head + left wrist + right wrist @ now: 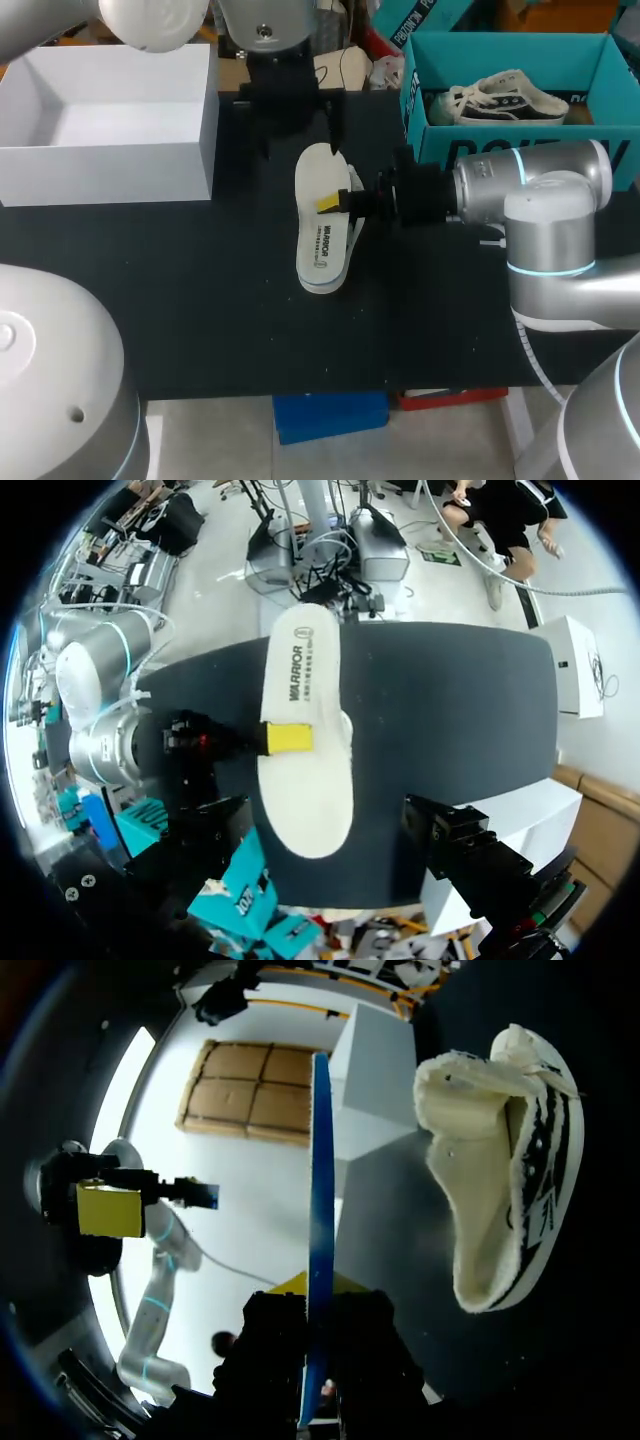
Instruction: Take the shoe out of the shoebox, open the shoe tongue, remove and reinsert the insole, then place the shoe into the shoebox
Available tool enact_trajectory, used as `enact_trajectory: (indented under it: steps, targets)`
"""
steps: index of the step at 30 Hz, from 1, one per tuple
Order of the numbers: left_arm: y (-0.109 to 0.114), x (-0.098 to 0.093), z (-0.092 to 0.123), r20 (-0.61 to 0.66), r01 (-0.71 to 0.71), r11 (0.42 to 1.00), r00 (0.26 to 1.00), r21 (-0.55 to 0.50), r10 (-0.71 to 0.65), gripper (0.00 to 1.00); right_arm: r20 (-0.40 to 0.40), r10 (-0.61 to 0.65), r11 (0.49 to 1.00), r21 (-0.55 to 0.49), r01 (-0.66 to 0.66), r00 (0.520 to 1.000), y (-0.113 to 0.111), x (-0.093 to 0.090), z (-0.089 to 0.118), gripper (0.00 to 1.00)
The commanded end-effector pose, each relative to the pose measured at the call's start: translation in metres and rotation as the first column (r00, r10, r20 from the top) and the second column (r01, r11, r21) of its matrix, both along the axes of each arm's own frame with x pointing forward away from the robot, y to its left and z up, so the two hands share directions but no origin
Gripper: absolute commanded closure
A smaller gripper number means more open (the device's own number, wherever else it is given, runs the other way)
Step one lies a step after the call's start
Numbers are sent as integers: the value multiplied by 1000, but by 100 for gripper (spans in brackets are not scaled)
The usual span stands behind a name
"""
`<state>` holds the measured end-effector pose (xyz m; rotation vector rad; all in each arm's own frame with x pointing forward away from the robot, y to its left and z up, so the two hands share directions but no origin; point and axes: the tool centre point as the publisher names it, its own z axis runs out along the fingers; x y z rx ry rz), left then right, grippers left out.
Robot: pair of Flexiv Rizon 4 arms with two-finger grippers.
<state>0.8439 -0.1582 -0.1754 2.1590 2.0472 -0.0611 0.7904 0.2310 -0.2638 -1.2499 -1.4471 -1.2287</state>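
A black table (200,300) fills the scene, with a white box (110,160) standing open at its far left; next comes the left gripper (296,128), hanging over the far end of the insole (318,250), its fingers spread wide and holding nothing; the insole sits in the middle of the table, lifted flat-side up, and the shoe (510,1160) stands upright on the table just beside and partly under it, mouth gaping, touching neither gripper; the right gripper (335,203) comes in from the right and pinches the insole across its thickness at mid-length, one yellow tip on top, so the fingers are closed on the insole; furthest right stands the teal shoebox (520,150) with another shoe (505,100) inside. The insole looks to be out and due to go back; to do that well, I would point its toe end at the shoe's mouth, lower it at a shallow angle and slide it forward along the sole; the free left gripper could steady the shoe or hold the tongue back, since a loose shoe may simply be pushed along.
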Motion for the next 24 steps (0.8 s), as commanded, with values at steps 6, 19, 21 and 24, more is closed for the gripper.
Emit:
enact_trajectory:
  steps: [6,19,21,24]
  targets:
    - [-3,52,-12,-41,-2,1000,999,-9,1,0,0,-4,1000,0,4,1000,1,-1,0,100]
    - [-16,51,-9,-46,-5,1000,999,-17,5,0,0,-4,1000,0,4,1000,1,-1,0,100]
    - [-15,38,-2,-33,-6,1000,999,-8,6,0,0,-4,1000,0,4,1000,1,-1,0,100]
    - [-13,14,7,-26,-13,1000,1000,-2,13,0,0,-4,1000,0,4,1000,1,-1,0,100]
